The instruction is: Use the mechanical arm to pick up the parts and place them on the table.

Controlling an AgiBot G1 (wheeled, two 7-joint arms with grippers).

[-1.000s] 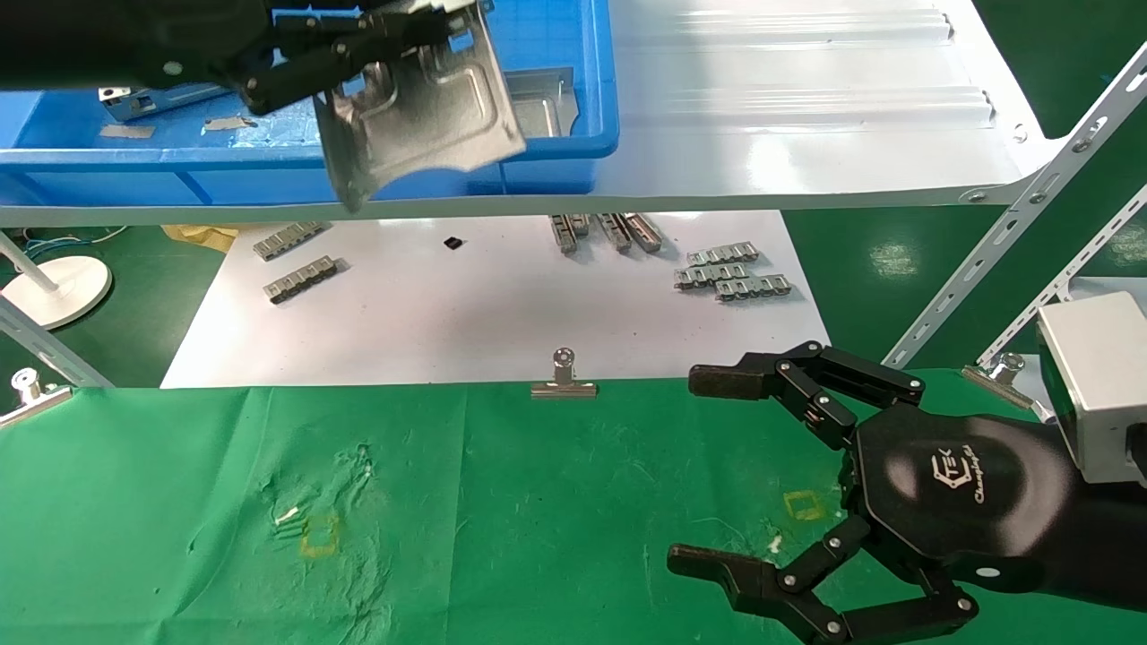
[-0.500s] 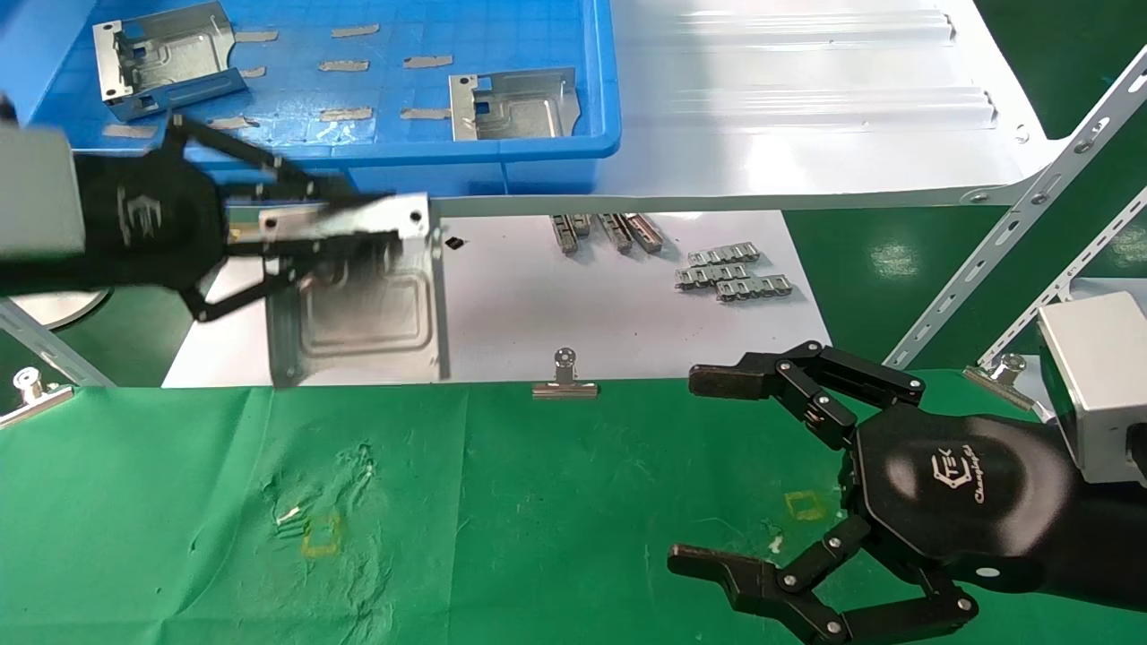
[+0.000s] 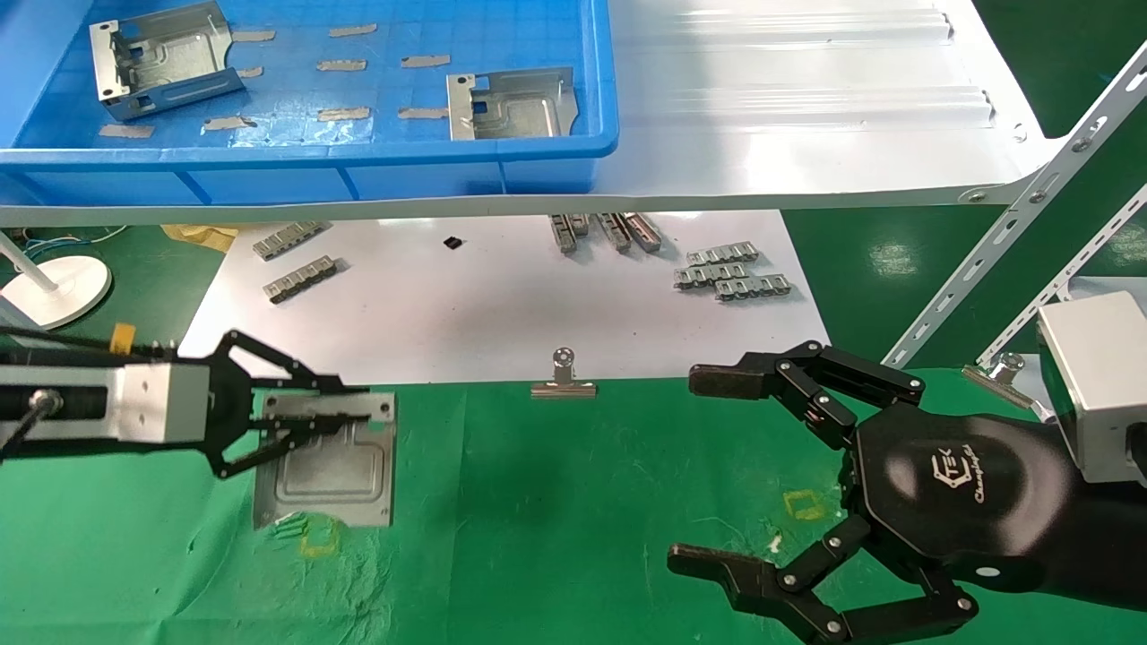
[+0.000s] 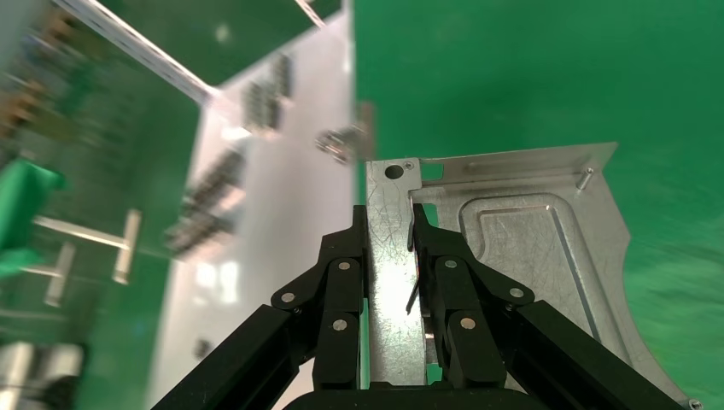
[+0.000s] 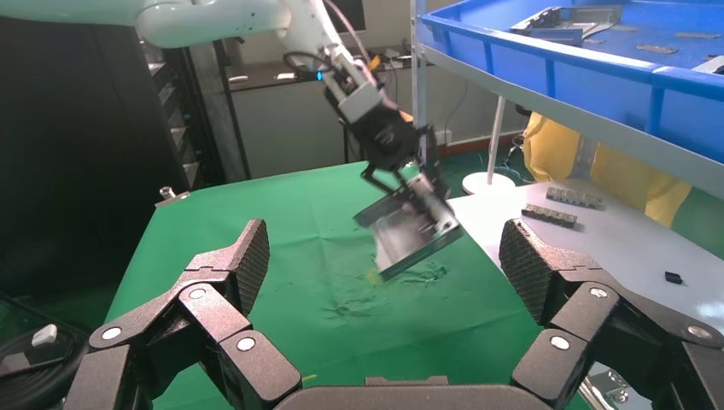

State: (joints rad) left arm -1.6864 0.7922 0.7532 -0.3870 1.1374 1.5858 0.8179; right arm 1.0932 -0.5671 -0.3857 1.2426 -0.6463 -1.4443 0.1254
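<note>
My left gripper (image 3: 363, 405) (image 4: 390, 224) is shut on the upturned flange of one part, a silver bracket (image 3: 332, 470) (image 4: 529, 256). It holds the bracket tilted, low over the left side of the green table (image 3: 573, 502), with the lower edge by a yellow square (image 3: 320, 537). I cannot tell whether that edge touches the cloth. In the right wrist view the same bracket (image 5: 414, 235) hangs slanted. Two more parts (image 3: 161, 58) (image 3: 511, 106) lie in the blue bin (image 3: 358, 170). My right gripper (image 3: 708, 470) (image 5: 384, 282) rests open and empty over the table's right side.
The bin stands on a glossy white shelf (image 3: 806, 107) above a white sheet (image 3: 502, 305) strewn with comb-like strips. A binder clip (image 3: 563, 381) pins the cloth's far edge. Slanted perforated rails (image 3: 1013, 224) run at the right. A white round base (image 3: 54, 287) sits at the far left.
My left gripper has carried the bracket from over the blue bin, past the shelf edge, down to the green table's left side. The right arm has not moved.
</note>
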